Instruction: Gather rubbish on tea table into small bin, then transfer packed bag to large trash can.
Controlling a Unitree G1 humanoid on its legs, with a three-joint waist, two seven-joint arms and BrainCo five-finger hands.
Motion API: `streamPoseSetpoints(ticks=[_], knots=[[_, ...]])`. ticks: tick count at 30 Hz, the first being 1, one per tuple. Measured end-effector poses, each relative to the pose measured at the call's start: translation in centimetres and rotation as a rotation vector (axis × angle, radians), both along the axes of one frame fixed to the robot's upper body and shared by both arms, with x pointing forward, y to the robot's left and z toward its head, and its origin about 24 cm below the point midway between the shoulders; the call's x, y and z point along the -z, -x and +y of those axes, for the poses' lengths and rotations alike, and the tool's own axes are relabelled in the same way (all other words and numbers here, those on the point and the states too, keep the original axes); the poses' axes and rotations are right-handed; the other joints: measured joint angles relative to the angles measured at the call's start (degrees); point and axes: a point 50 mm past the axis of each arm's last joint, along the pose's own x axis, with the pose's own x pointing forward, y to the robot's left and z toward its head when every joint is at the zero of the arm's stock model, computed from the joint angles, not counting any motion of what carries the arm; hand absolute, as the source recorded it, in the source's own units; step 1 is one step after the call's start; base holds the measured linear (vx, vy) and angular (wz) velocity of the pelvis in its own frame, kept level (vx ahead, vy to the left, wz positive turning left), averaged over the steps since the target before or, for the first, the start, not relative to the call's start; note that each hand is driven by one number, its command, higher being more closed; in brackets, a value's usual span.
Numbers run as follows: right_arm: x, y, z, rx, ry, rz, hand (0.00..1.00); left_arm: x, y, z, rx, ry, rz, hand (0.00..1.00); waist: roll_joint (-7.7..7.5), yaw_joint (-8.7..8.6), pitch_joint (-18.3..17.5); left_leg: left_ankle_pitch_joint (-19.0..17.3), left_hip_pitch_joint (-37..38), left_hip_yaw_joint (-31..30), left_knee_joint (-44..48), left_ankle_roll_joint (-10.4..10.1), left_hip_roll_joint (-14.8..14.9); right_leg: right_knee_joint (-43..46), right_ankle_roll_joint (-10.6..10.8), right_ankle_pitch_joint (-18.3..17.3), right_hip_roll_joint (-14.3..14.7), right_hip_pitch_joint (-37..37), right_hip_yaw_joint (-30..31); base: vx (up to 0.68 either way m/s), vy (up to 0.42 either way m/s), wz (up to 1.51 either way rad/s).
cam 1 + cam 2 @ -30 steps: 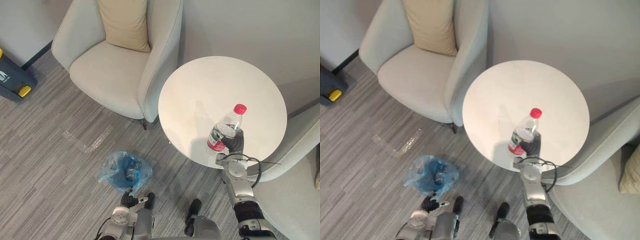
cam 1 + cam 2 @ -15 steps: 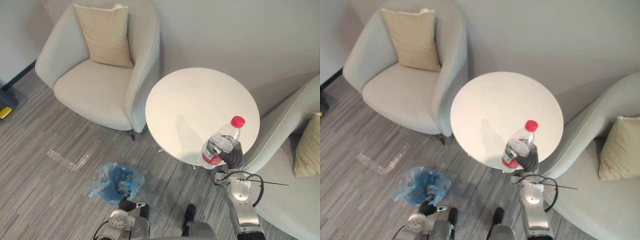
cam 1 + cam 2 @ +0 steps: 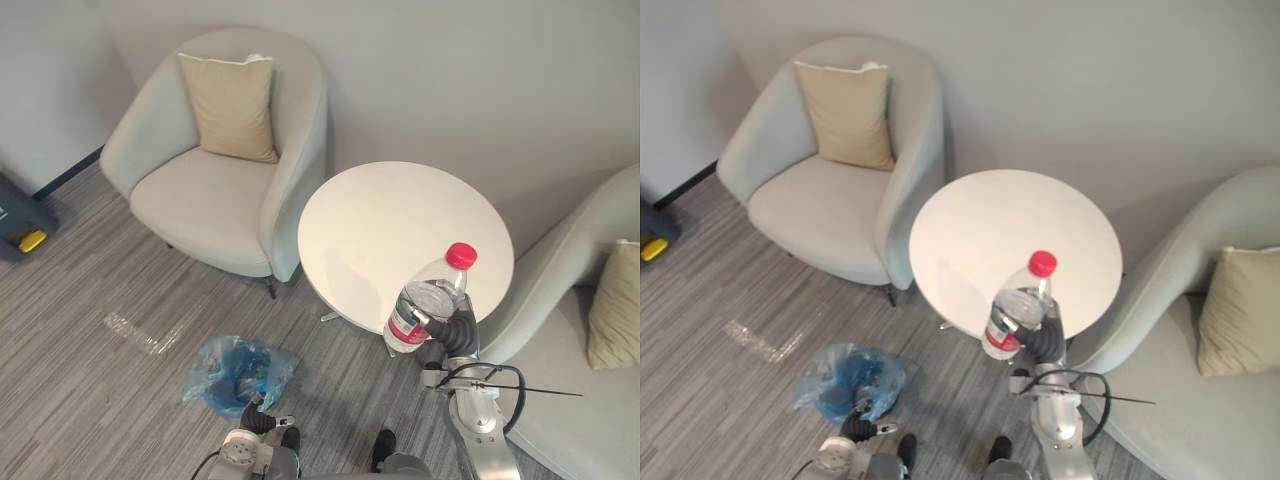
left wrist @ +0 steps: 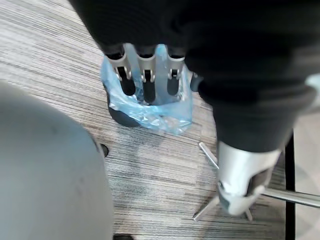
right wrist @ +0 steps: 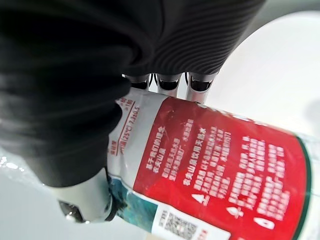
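R hand (image 3: 458, 330) curled tight round a clear plastic bottle (image 3: 424, 306) w/ red cap (image 3: 461, 255). Bottle is tilted, cap away from the robot, at the near edge of the round white table (image 3: 400, 215). Can't tell if its base touches the top.

R wrist view adds the close-up: fingers (image 5: 169, 83) wrap behind the bottle's red label (image 5: 222, 167) and the thumb goes across the front, w/ the white table top past them. Head views give the hand as a dark shape under the bottle.

L hand (image 3: 256, 421) hangs low by the floor, just beside a small bin (image 4: 120, 116) lined w/ a blue bag (image 3: 238, 370). L wrist view shows its fingers (image 4: 144, 75) straight and slack, pointing down at the bag, holding nothing; can't read that from the head views.

Bin stands on grey striped carpet (image 3: 90, 380), close to the table.

Head views also take in a grey armchair (image 3: 215, 200) w/ a tan cushion (image 3: 232, 105) left of the table, and a 2nd armchair (image 3: 1160, 330) w/ cushion (image 3: 1240, 310) on the right.
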Motion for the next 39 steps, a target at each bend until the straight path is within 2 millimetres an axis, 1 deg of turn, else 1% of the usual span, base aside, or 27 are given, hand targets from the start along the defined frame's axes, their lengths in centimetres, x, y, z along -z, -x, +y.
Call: streamPoseSetpoints(ticks=[1, 2, 3, 4, 5, 6, 7, 8, 11, 13, 16, 17, 18, 19, 20, 21, 22, 23, 24, 25, 26, 27, 28, 31, 35, 37, 39], knots=[[-0.1, -0.1, 0.1, -0.004, 0.0, -0.004, 1.0, 0.0, 0.1, 0.0, 0.0, 0.0, 0.001, 0.0, -0.1, -0.03, -0.4, -0.3, 0.6, 4.8, -1.7, 1.7, 0.9, -0.4, -0.1, 0.1, -0.5, 0.0, -0.5, -0.01, -0.007, 0.42], [-0.2, -0.2, 0.2, -0.006, 0.004, -0.011, 1.0, 0.2, 0.3, -0.1, 0.001, 0.002, 0.013, 0.0, -0.08, -0.28, -0.6, -0.6, 1.5, 9.3, -3.7, 0.4, 1.9, -0.8, -0.5, 0.4, -1.4, 0.0, -1.8, 0.03, 0.06, 0.58], [-0.5, -0.5, -0.1, 0.003, 0.01, -0.026, 1.0, 0.2, 0.3, -0.2, 0.011, -0.002, 0.018, 0.0, -0.02, -0.95, -0.8, -1.3, 0.1, 14.8, -0.9, -0.8, 4.3, -0.6, -0.5, 0.5, -2.4, -0.6, -4.1, 0.05, 0.117, 0.62], [-0.7, -0.8, -0.5, 0.012, 0.028, -0.034, 1.0, 0.3, 0.3, -0.7, 0.025, 0.002, 0.021, 0.0, 1.73, -1.08, -1.1, -0.3, -1.3, 19.9, 2.4, -0.5, 7.0, 0.3, -0.5, 0.3, -2.2, -0.9, -5.2, 0.06, 0.139, 0.86], [-0.5, -1.2, -1.8, 0.059, 0.053, -0.025, 1.0, 0.3, 0.4, -1.5, 0.072, 0.001, 0.02, 0.0, 2.19, -1.87, -1.0, 4.1, -2.6, 23.5, 4.2, -4.7, 7.8, 1.8, 0.3, -0.7, -2.8, -0.1, -6.5, 0.05, 0.086, 0.73], [-0.3, -1.3, -2.0, 0.07, 0.057, -0.02, 1.0, 0.3, 0.4, -1.6, 0.085, -0.001, 0.02, 0.0, 2.13, -2.06, -1.0, 4.2, -2.2, 23.5, 3.6, -4.9, 7.4, 1.7, 0.3, -0.7, -3.0, 0.4, -6.9, 0.05, 0.105, 0.79], [-0.2, -1.4, -2.4, 0.087, 0.074, -0.015, 1.0, 0.3, 0.4, -1.8, 0.098, 0.0, 0.019, 0.0, 2.01, -2.4, -1.0, 4.3, -0.7, 23.2, 1.4, -6.2, 6.6, 1.5, 0.4, -0.7, -3.5, 1.3, -8.0, 0.05, 0.124, 0.55], [0.0, -1.7, -2.4, 0.096, 0.095, -0.009, 1.0, 0.3, 0.5, -1.9, 0.109, -0.006, 0.02, 0.0, 1.62, -2.46, -1.0, 5.9, 0.7, 22.6, -2.3, -8.4, 5.3, 1.5, 0.6, -0.5, -4.0, 1.6, -8.7, 0.04, 0.114, 0.48], [0.9, -2.1, -1.4, 0.087, 0.058, 0.03, 1.0, 0.4, 0.5, -1.2, 0.111, -0.022, 0.022, 0.0, 0.16, -2.36, -1.0, 7.8, 2.5, 21.3, -5.8, -8.0, 3.1, 0.8, 0.8, -0.2, -4.9, 3.1, -8.6, 0.01, 0.084, 0.32], [1.8, -2.4, -0.5, 0.054, 0.068, 0.068, 1.0, 0.4, 0.6, -1.2, 0.111, -0.023, 0.027, 0.0, 0.04, -2.11, -1.1, 7.6, 3.8, 21.4, -6.1, -7.9, 2.8, 3.0, 0.5, -0.5, -5.8, 3.2, -8.3, 0.01, 0.075, 0.07], [2.2, -2.4, 0.8, 0.007, 0.07, 0.087, 1.0, 0.4, 0.6, -0.5, 0.1, -0.037, 0.023, 0.0, -2.07, -2.35, 0.0, 3.5, 5.2, 20.6, -5.2, -9.1, -0.1, 10.5, 1.1, -7.8, -10.8, 3.0, -8.0, -0.02, 0.095, 0.24], [2.3, -2.3, 0.7, 0.005, 0.072, 0.093, 1.0, 0.3, 0.6, -0.3, 0.096, -0.041, 0.024, 0.0, -2.83, -2.9, 0.4, 2.5, 4.9, 18.9, -2.9, -8.3, -1.1, 13.8, -2.6, -11.7, -11.8, 2.8, -6.3, -0.03, 0.071, 0.51], [2.4, -2.2, 0.6, 0.006, 0.075, 0.098, 1.0, 0.4, 0.6, -0.2, 0.095, -0.041, 0.025, 0.0, -2.75, -3.14, 0.4, 1.9, 4.4, 18.1, -1.5, -7.8, -1.2, 14.7, -4.6, -13.3, -11.5, 2.7, -5.0, 0.01, 0.019, 0.79], [2.8, -1.7, 0.1, 0.02, 0.085, 0.117, 1.0, 0.4, 0.7, -0.2, 0.089, -0.041, 0.028, 0.0, -2.44, -3.59, 0.2, 0.0, 2.9, 15.4, 2.5, -7.2, -1.4, 15.4, -8.3, -16.3, -9.1, 3.0, 0.1, 0.05, -0.008, 1.12], [3.4, -1.0, -0.7, 0.034, 0.103, 0.147, 1.0, 0.4, 0.8, 0.1, 0.077, -0.04, 0.029, 0.0, -2.55, -3.93, 0.0, -1.9, 1.8, 12.1, 5.8, -6.4, -2.3, 15.8, -10.9, -18.3, -6.5, 3.5, 5.1, 0.09, -0.012, 1.16], [3.6, -0.7, -0.9, 0.034, 0.114, 0.158, 1.0, 0.4, 0.8, 0.2, 0.069, -0.038, 0.03, 0.0, -2.64, -3.92, -0.5, -2.6, 1.6, 10.7, 6.4, -5.9, -2.6, 16.6, -12.1, -18.9, -6.3, 3.3, 6.1, 0.18, -0.015, 1.08], [3.7, -0.6, -1.3, 0.028, 0.136, 0.164, 1.0, 0.3, 0.6, 0.4, 0.063, -0.044, 0.023, 0.0, -2.12, -4.49, -0.5, -3.6, 1.0, 7.7, 7.3, -4.9, -3.1, 20.9, -13.3, -17.0, -5.3, 1.7, 10.4, 0.17, -0.004, 0.76], [3.7, -0.6, -1.4, 0.029, 0.135, 0.168, 1.0, 0.3, 0.6, 0.4, 0.061, -0.045, 0.025, 0.0, -1.27, -4.77, 0.1, -3.7, 0.9, 5.7, 7.3, -4.9, -2.7, 25.5, -12.0, -15.7, -3.9, -1.2, 13.9, 0.17, -0.028, 0.99], [3.9, -0.5, -1.5, 0.033, 0.133, 0.181, 1.0, 0.4, 0.7, 0.5, 0.065, -0.048, 0.03, 0.0, 0.44, -5.34, 0.8, -3.6, 1.2, 3.0, 7.0, -5.2, -0.8, 25.4, -7.3, -17.3, 1.0, -2.8, 19.1, 0.1, -0.038, 0.89], [4.0, -0.5, -1.5, 0.034, 0.132, 0.184, 1.0, 0.4, 0.7, 0.7, 0.067, -0.056, 0.033, 0.0, 0.95, -5.42, 1.0, -3.1, 1.6, 1.7, 6.6, -6.2, 0.4, 23.8, -6.2, -17.8, 4.5, -4.9, 21.6, 0.16, -0.069, 0.92], [3.9, -0.4, -1.5, 0.034, 0.129, 0.182, 1.0, 0.5, 0.7, 1.1, 0.069, -0.066, 0.041, 0.0, 0.54, -5.24, 0.9, -3.1, 1.7, 0.9, 6.8, -6.6, 0.4, 21.1, -5.6, -16.7, 5.8, -6.1, 22.0, 0.21, -0.107, 0.77], [3.9, -0.4, -1.4, 0.034, 0.123, 0.179, 1.0, 0.4, 0.6, 1.6, 0.071, -0.079, 0.043, 0.0, -1.47, -5.02, 0.4, -3.8, 2.1, 0.4, 7.6, -7.1, -1.2, 17.3, -4.9, -13.5, 5.4, -7.5, 21.8, 0.33, -0.187, 1.1], [3.6, -0.4, -1.6, 0.042, 0.128, 0.17, 1.0, 0.5, 0.5, 1.4, 0.083, -0.084, 0.047, 0.0, -1.51, -5.66, 0.4, -5.5, 1.6, -1.4, 11.3, -7.8, -1.8, 16.8, -1.9, -10.8, 4.9, -6.1, 20.8, 0.31, -0.178, 0.91], [3.0, -0.5, -2.4, 0.061, 0.148, 0.148, 1.0, 0.8, 1.1, 0.1, 0.085, -0.051, 0.066, 0.0, 1.2, -4.7, -1.1, -6.1, 1.7, -1.9, 11.1, -8.8, 0.5, 13.4, -2.2, -10.6, 6.6, -3.2, 18.2, 0.27, -0.121, 0.43], [2.9, -0.6, -2.8, 0.076, 0.147, 0.141, 1.0, 0.7, 1.0, -0.1, 0.114, -0.062, 0.062, 0.0, 1.08, -4.64, -1.1, -5.7, 3.2, 1.8, 10.3, -9.6, 2.6, 11.3, -2.1, -10.5, 7.3, 1.1, 14.0, 0.18, -0.087, 0.5], [2.9, -0.6, -3.1, 0.086, 0.149, 0.142, 1.0, 0.7, 0.9, -0.3, 0.138, -0.064, 0.056, 0.0, 0.73, -4.63, -1.4, -5.0, 3.6, 6.1, 9.7, -10.2, 3.3, 10.8, -2.2, -10.5, 6.8, 2.7, 11.8, 0.13, -0.03, 0.61], [2.9, -0.6, -3.4, 0.102, 0.151, 0.146, 1.0, 0.6, 0.8, -0.6, 0.161, -0.066, 0.049, 0.0, 0.33, -4.35, -1.7, -4.3, 3.3, 11.1, 9.8, -9.6, 3.7, 10.1, -2.3, -10.5, 6.1, 3.6, 9.9, 0.12, 0.013, 0.55]])
